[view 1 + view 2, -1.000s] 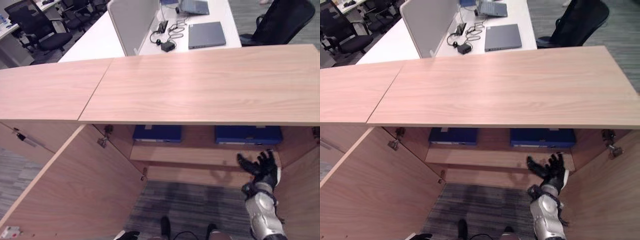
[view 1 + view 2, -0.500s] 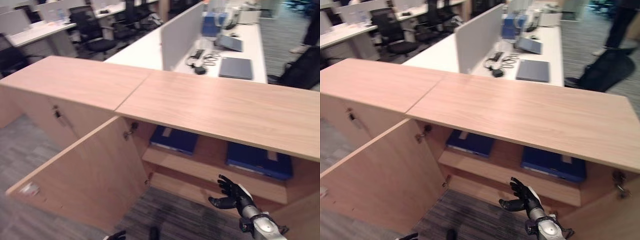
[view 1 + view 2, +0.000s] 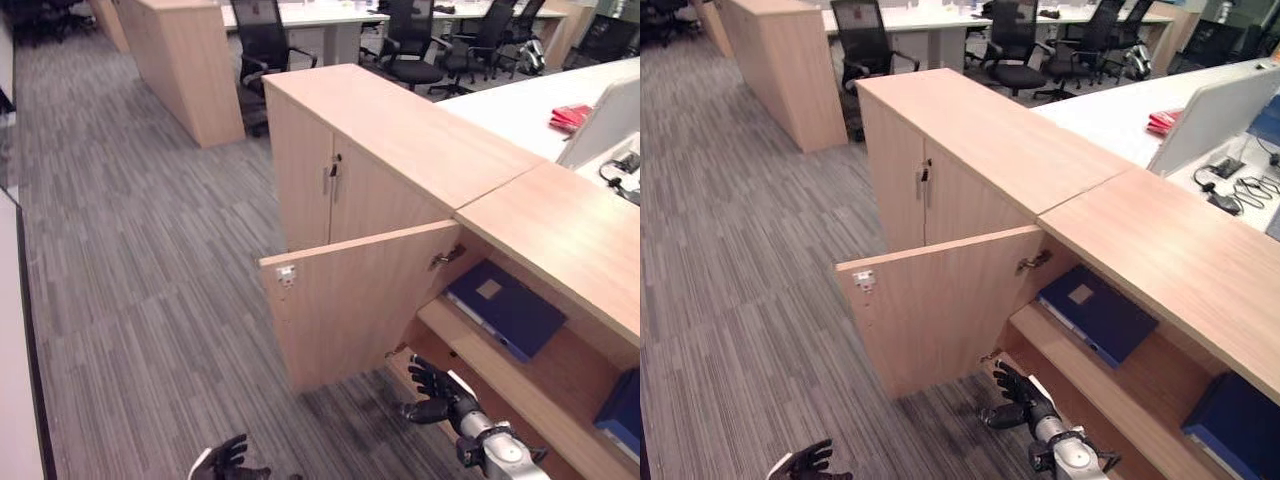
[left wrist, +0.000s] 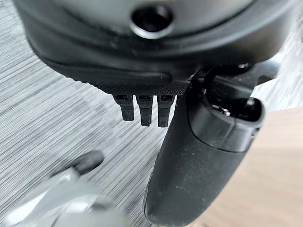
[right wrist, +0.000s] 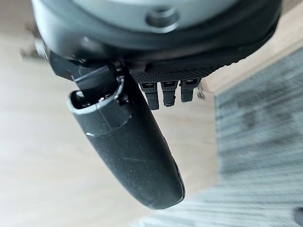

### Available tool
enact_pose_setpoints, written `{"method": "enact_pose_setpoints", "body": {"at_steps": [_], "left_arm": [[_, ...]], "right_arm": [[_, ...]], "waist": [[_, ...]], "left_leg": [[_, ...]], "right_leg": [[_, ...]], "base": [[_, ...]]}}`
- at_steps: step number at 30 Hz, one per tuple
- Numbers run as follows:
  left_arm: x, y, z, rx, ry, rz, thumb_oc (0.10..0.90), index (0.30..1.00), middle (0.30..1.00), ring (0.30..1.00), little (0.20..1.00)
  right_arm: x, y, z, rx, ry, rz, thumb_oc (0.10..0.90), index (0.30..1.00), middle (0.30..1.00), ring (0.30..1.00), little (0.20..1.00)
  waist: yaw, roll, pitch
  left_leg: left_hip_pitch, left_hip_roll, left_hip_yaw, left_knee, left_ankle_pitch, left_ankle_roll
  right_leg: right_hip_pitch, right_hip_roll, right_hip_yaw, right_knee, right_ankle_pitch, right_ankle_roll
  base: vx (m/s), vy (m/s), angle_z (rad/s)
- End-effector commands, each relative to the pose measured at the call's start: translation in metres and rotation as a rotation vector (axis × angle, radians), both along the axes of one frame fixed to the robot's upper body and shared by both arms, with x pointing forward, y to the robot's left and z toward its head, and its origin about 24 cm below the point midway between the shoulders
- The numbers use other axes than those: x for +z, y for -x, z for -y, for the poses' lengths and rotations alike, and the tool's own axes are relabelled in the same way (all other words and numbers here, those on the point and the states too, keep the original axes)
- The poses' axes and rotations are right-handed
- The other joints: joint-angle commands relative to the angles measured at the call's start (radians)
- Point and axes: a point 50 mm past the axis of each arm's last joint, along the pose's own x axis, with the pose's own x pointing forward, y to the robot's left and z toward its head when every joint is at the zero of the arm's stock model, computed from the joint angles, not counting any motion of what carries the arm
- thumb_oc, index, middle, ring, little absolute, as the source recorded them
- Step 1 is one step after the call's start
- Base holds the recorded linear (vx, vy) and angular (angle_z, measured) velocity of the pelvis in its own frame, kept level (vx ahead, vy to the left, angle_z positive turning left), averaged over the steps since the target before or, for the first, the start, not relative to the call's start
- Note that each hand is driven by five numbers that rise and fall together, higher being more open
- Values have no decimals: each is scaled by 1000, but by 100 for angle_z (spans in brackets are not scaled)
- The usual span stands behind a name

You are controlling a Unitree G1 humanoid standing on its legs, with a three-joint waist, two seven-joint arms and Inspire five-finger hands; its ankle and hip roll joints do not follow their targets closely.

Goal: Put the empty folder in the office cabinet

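Left eye view, folder: a blue folder [image 3: 506,311] is lying flat on the cabinet shelf [image 3: 500,372], its long axis running from 10 toward 4 o'clock; a second blue folder [image 3: 622,411] is sitting at the 4 o'clock edge.
Left eye view, right hand: the right hand [image 3: 436,392] is hovering with fingers spread and holding nothing, below the shelf; the folder is lying at 1 o'clock from it, near but apart.
Left eye view, left hand: the left hand [image 3: 227,461] is hanging low at 7 o'clock over the carpet [image 3: 120,300], well apart from the folder.
Right eye view, door: the open cabinet door [image 3: 940,305] is standing at 10 o'clock of the right hand; open carpet is lying beyond it.
Left wrist view: fingers are hanging relaxed, holding nothing.
Right wrist view: fingers are relaxed, empty, wood close ahead.
Judgement: the folder seems already shelved; the right hand is nearer.
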Motion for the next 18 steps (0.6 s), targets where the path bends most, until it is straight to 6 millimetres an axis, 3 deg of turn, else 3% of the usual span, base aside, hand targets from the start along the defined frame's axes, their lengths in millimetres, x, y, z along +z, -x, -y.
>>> {"method": "enact_pose_setpoints", "body": {"at_steps": [1,2,4,5,8,18], "left_arm": [[21,-53,11,-53,28,213,800,900,900,900,900],[27,-62,10,-75,17,246,800,900,900,900,900],[35,-76,11,-68,14,298,800,900,900,900,900],[39,-82,13,-92,15,320,800,900,900,900,900],[44,-88,15,-124,13,343,800,900,900,900,900],[65,-105,24,-121,78,482,800,900,900,900,900]], "right_arm": [[28,-32,11,24,56,167,800,900,900,900,900],[27,-32,10,14,51,165,800,900,900,900,900],[25,-31,10,-16,36,161,800,900,900,900,900],[25,-29,13,-37,27,159,800,900,900,900,900],[18,-18,16,-51,23,121,800,900,900,900,900],[4,5,26,-41,74,31,800,900,900,900,900]], "waist": [[1,44,12],[-14,46,19],[-39,46,23],[-42,44,21],[-32,32,-3],[-34,40,-38]], "left_leg": [[44,59,-107,3,-69,-83],[38,59,-145,-5,-68,-82],[29,61,-195,-7,-62,-90],[20,58,-216,-7,-56,-93],[3,50,-251,-7,-58,-92],[39,64,-273,-7,-43,-118]], "right_leg": [[-41,22,-10,63,-48,51],[-82,57,101,87,-51,63],[-109,172,279,4,-127,49],[-97,202,330,-44,-135,52],[-40,208,317,-116,-147,12],[72,226,258,-213,-150,-8]], "base": [[-27,46,20],[-26,12,30],[-5,4,81],[24,-18,92],[39,-49,55],[21,-50,17]]}}
